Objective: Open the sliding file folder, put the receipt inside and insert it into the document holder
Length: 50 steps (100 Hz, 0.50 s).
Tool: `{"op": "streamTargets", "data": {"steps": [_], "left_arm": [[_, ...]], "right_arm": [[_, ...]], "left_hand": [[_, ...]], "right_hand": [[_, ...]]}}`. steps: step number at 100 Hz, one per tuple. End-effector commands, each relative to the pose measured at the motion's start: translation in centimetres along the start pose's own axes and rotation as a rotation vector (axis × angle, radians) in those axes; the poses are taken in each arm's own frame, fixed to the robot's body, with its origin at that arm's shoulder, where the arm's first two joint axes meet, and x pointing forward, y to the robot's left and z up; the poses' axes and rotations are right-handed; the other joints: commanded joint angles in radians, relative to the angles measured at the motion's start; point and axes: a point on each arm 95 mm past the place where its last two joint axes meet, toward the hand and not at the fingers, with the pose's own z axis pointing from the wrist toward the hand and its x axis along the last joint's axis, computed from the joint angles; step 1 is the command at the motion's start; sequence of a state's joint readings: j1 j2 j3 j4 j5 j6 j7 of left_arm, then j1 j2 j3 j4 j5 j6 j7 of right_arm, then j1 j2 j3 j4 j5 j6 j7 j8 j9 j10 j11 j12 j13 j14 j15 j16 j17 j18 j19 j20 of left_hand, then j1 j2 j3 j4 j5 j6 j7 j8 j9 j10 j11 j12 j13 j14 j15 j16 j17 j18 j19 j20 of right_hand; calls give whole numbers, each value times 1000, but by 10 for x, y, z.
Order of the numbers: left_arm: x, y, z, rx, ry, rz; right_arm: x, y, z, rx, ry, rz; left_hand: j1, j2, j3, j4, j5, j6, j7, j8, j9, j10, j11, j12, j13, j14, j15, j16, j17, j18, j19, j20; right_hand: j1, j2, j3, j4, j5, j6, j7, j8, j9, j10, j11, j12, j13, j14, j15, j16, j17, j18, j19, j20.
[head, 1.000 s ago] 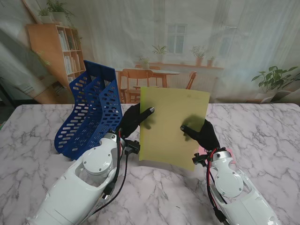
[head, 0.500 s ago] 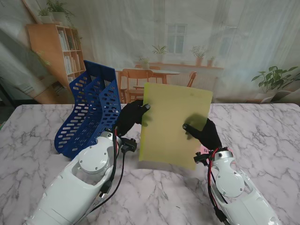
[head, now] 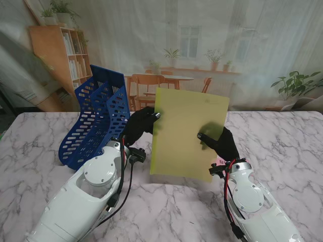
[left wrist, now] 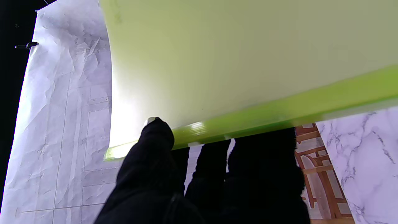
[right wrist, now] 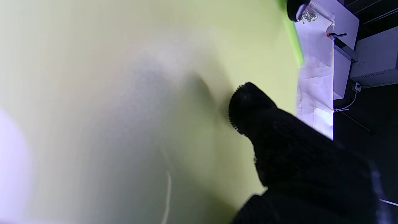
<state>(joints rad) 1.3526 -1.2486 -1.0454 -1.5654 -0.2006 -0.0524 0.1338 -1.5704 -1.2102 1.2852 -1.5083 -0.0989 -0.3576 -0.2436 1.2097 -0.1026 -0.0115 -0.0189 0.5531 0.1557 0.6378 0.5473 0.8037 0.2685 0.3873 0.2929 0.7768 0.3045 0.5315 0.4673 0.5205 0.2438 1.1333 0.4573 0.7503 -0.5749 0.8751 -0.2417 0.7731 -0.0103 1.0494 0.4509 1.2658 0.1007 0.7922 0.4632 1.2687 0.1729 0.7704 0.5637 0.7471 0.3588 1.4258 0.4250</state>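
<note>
Since both white arms come up from the near corners in the stand view, you get the whole setup there: the right robot hand and the left robot hand, both in black gloves, clamped on the yellow-green file folder and holding it up off the marble counter, slightly tilted. The left wrist view adds what the stand can't see: a brighter green slide bar runs along the folder's edge, with the left thumb on one face and the other fingers behind it. The right wrist view is mostly blurry folder face with one gloved finger pressed on it. Farther back on my left, the blue perforated document holder stands just beside the left robot hand.
</note>
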Motion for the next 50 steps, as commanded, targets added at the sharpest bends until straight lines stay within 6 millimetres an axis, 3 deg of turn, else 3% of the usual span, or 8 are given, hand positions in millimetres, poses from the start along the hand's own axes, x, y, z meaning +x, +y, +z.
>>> {"op": "streamTargets", "data": {"steps": [1,28,38,50], "left_arm": [[-1,3,1,-14,2,6],[-2,-2,-1,7,5,-5],[-3,-3,-2,9,5,-4],[-4,-2,-1,7,6,13]], "right_arm": [[0,-1,-1,-7,-6,7],[2,-2,1,-19,-3,10],[2,-2,1,-21,-4,11],[3,-3,2,-23,-3,11]], "left_hand": [[81,19,18,12,44,-11,41,-14,44,-40,22,21,47,8,27,-8,44,-60,41,19],[81,23,69,5,18,69,-1,-94,42,-19,-4,8,57,8,13,-18,57,-52,37,0],[81,12,80,2,12,74,1,-89,40,-16,2,11,58,6,14,-18,58,-59,37,-3],[81,-15,107,0,18,33,70,-39,70,-44,37,27,80,-8,36,-9,76,-75,53,-5]], "right_hand": [[58,42,68,15,33,-84,27,32,25,-28,48,19,34,-18,57,17,17,-41,17,7],[58,40,69,15,33,-85,30,34,26,-31,53,23,35,-22,65,20,26,-39,15,6],[58,40,69,15,34,-86,30,34,27,-29,54,23,35,-23,67,21,29,-43,15,6],[58,39,69,15,34,-86,30,34,28,-31,54,24,35,-24,69,22,30,-43,14,6]]}}
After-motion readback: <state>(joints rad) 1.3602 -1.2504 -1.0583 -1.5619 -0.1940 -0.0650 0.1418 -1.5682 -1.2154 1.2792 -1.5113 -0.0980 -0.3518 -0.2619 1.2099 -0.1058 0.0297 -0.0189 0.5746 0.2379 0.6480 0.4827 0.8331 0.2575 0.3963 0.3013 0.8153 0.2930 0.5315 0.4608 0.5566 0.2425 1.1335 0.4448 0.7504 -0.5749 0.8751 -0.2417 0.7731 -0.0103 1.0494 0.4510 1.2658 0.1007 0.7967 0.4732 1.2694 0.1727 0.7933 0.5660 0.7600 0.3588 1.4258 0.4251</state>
